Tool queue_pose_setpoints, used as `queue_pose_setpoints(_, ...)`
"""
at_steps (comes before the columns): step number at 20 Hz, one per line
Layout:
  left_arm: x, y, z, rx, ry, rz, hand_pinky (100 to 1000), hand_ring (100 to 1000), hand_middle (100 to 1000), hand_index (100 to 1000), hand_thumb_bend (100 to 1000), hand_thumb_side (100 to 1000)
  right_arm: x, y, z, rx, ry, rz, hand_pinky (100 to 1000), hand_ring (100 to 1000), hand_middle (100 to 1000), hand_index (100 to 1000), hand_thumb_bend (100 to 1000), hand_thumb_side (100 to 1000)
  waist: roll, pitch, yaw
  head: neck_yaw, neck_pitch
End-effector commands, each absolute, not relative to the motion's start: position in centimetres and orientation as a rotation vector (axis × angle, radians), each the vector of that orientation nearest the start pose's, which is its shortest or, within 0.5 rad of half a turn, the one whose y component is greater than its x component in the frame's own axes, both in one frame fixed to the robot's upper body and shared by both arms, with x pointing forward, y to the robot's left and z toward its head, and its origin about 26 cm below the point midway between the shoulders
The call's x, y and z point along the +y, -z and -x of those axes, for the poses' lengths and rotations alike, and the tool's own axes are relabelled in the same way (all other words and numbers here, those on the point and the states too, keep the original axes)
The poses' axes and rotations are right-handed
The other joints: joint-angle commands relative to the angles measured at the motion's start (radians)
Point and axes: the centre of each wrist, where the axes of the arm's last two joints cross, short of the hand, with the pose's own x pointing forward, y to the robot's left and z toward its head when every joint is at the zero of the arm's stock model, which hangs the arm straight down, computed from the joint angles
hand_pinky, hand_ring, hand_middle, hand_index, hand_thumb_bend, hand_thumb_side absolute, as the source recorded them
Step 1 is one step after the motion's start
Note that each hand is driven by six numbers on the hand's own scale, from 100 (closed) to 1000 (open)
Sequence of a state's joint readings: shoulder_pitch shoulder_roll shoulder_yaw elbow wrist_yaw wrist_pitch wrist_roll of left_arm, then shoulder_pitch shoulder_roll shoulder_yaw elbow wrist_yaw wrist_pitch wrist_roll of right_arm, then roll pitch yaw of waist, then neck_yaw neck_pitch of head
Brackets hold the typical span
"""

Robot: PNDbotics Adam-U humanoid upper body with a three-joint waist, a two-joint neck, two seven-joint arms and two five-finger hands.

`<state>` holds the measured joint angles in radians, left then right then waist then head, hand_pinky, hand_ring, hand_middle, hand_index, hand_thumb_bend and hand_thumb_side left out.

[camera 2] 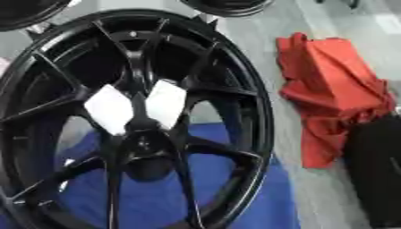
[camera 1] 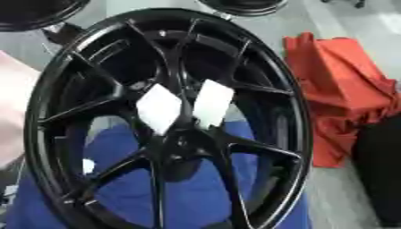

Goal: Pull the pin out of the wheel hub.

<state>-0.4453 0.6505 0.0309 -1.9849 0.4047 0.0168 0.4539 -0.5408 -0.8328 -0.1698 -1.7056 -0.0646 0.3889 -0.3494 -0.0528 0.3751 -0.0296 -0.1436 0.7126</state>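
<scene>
A large black spoked wheel (camera 1: 168, 120) fills most of both views, tilted so its rim runs from the top centre down to the bottom. Its hub (camera 1: 184, 147) is a dark boss where the spokes meet, slightly below the middle. Two white patches (camera 1: 159, 108) (camera 1: 213, 103) show between the spokes just above the hub. I cannot make out a pin against the black hub. Neither of my hands shows in either view.
A blue cloth (camera 1: 188, 197) lies under and behind the wheel's lower half. A crumpled red cloth (camera 1: 337, 94) lies on the grey floor to the right, with a black object (camera 1: 384, 174) beside it. More black wheels (camera 1: 31, 11) show at the top edge. A pale pink shape (camera 1: 12, 112) is at the left edge.
</scene>
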Motion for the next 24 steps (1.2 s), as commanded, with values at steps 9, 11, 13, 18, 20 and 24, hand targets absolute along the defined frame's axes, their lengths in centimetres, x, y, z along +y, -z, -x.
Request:
queue_pose_setpoints(9,30.2,-28.5,-29.8,-2.415,-0.083,-0.214,798,613,559,684,100,659,-38.4,-33.5,-32.0,-1.989,-0.048,1.037,600,452,486,583,100,386,0.001,-0.042,0.002,0.007,0.025)
queue_pose_setpoints(11,30.2,-28.5,-29.8,-2.412,-0.082,-0.215,798,613,559,684,100,659,-38.4,-33.6,-32.0,-1.982,-0.069,1.043,608,459,494,591,100,382,0.001,-0.043,0.002,0.006,0.018)
queue_pose_setpoints(13,30.3,-28.4,-29.8,-2.411,-0.081,-0.216,798,613,559,684,100,659,-38.3,-33.9,-32.0,-1.965,-0.13,1.053,633,484,519,623,100,375,0.001,-0.044,0.003,0.006,0.012)
queue_pose_setpoints(18,30.2,-28.4,-29.8,-2.406,-0.075,-0.218,798,613,559,684,100,659,-38.2,-35.3,-31.7,-1.928,-0.363,1.112,675,529,564,665,100,347,0.0,-0.046,0.003,0.01,0.004)
queue_pose_setpoints(20,30.3,-28.4,-29.8,-2.406,-0.075,-0.219,798,613,559,684,100,659,-38.3,-35.6,-31.7,-1.92,-0.391,1.123,675,529,564,665,100,347,0.0,-0.046,0.003,0.01,0.004)
queue_pose_setpoints(24,30.1,-28.6,-29.8,-2.407,-0.042,-0.215,799,612,558,684,100,659,-37.0,-37.1,-31.1,-1.964,-0.507,1.163,784,636,651,728,100,298,-0.015,-0.047,0.015,-0.002,0.008)
